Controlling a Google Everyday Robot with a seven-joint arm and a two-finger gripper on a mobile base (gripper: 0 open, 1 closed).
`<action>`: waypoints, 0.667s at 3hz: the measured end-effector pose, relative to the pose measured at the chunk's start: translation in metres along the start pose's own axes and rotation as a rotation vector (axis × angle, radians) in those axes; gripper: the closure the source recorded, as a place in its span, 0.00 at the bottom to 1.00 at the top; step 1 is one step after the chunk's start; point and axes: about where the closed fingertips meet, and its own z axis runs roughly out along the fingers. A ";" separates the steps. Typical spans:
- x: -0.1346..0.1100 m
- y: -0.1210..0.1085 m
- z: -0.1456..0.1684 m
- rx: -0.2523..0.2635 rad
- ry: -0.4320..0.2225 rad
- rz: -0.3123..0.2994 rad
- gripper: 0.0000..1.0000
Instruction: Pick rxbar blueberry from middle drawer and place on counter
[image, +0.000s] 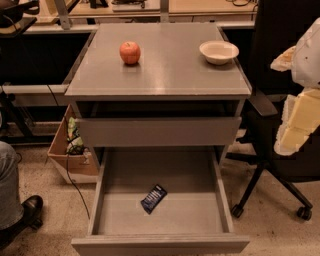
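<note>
**A:** So, how far has the job got?

**B:** By my reading, hardly started. The middle drawer (192, 212) is pulled right out, so the opening part is done. The rxbar blueberry (153, 198) lies flat on the drawer floor, a little left of centre and turned at an angle, clear of all the walls.

**A:** And the gripper?

**B:** The gripper (298, 122) hangs at the right edge of the view, beside the cabinet and roughly level with the shut drawer panel (159, 131) above the open one. It is well apart from the bar. It is set wide, though only its pale padded side shows. It is not carrying the bar, because the bar is in the drawer.

**A:** Is there anything on the counter?

**B:** The counter (165, 75) carries an apple (130, 52) towards the back left and a white bowl (219, 52) towards the back right. The front half between them is bare grey, so I judge there is room to set the bar down.

**A:** What is left, then?

**B:** Nearly everything. The arm has to reach over and down into the drawer, close on the bar, lift it past the front panel and put it on the top. A flat wrapper on a flat floor looks awkward to pinch, so I expect the grasp to be the hard part.
</note>
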 end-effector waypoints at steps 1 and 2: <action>0.000 0.000 0.000 0.000 0.000 0.000 0.00; -0.002 0.006 0.051 -0.044 -0.020 -0.080 0.00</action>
